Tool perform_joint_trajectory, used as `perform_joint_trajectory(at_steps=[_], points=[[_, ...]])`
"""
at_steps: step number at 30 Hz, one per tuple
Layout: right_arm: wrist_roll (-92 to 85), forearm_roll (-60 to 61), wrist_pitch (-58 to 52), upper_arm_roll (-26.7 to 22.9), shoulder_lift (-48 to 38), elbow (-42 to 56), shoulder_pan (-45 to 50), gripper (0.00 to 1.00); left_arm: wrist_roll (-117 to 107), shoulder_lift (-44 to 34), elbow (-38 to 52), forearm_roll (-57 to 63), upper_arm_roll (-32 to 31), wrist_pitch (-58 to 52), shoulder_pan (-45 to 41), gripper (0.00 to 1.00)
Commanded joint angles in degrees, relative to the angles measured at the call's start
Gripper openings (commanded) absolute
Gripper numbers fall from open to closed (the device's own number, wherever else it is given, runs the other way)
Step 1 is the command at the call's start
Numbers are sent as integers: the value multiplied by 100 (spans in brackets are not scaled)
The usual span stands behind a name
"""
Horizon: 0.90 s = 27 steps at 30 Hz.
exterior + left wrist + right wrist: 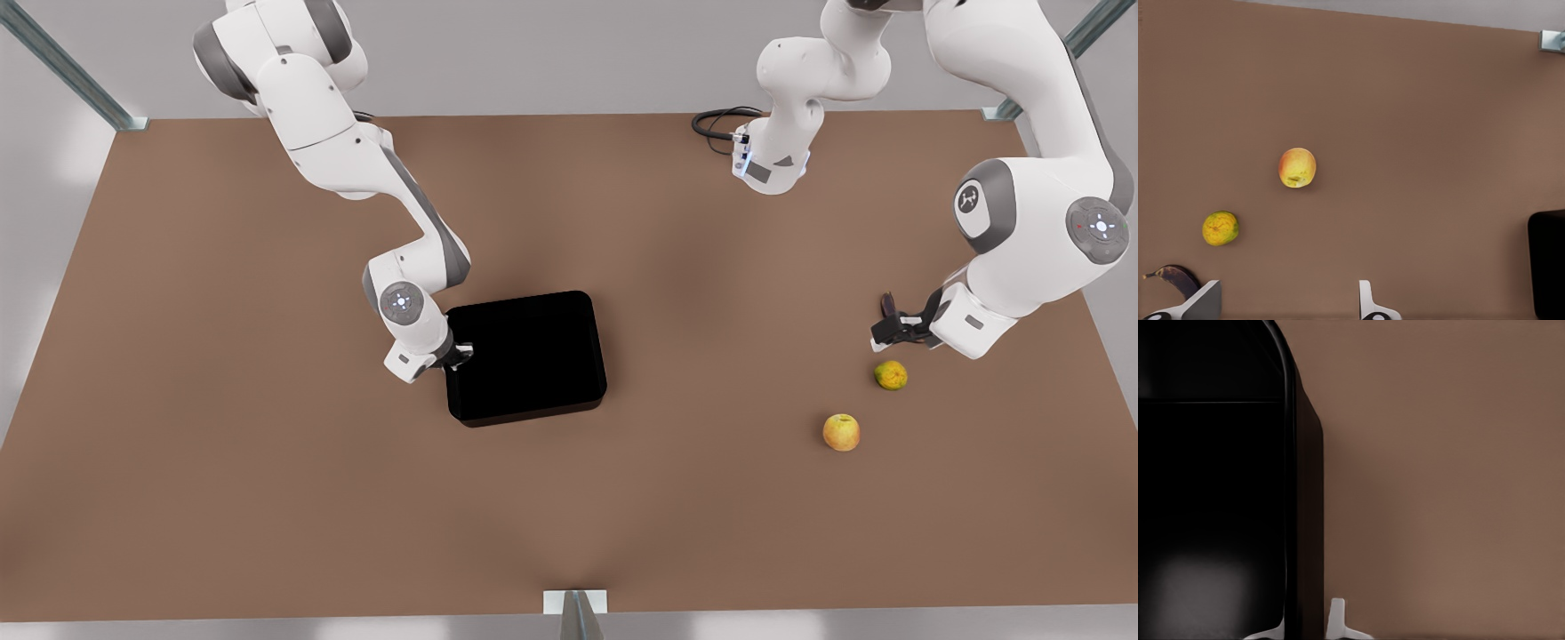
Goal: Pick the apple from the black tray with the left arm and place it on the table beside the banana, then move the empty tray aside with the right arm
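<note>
On the matte brown tabletop (267, 498), the yellow-red apple (841, 432) is seen near the dark banana (1175, 278). The left gripper (892, 327) is spread empty above them. The glossy black tray's (533, 356) rim is clamped by the right gripper (459, 353).

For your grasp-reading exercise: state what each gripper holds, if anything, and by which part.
The right gripper pinches the glossy black rectangular tray by its rim wall on the front view's left edge. The left gripper is open, holding nothing.

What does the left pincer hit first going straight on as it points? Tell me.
Probably bare table: the open left pincer faces brown tabletop, the banana beside one finger, not between them; depth unclear. Meanwhile the right pincer is at the black tray.
</note>
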Motion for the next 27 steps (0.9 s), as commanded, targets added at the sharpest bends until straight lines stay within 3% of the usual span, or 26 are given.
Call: perform_joint_trajectory(at_steps=[1, 8, 15, 20, 27], points=[[-421, 3, -39, 0, -5, 11, 0, 28, 39, -6, 3, 8, 2, -5, 0, 100], [-421, 3, -250, 9, -84, 99, 0, 19, 30, -6, -6, 8, 2, -5, 0, 100], [-544, 3, -1621, -79, -523, 583, -9, 15, 21, -6, -6, 8, 2, -5, 0, 100], [-1625, 3, -3194, -843, -752, 1277, -9, 15, 21, -6, -6, 17, -7, -5, 0, 100], [-3778, 12, -3291, -1924, -655, 1672, -114, 15, 21, -6, -6, 17, -7, -5, -9, 100]])
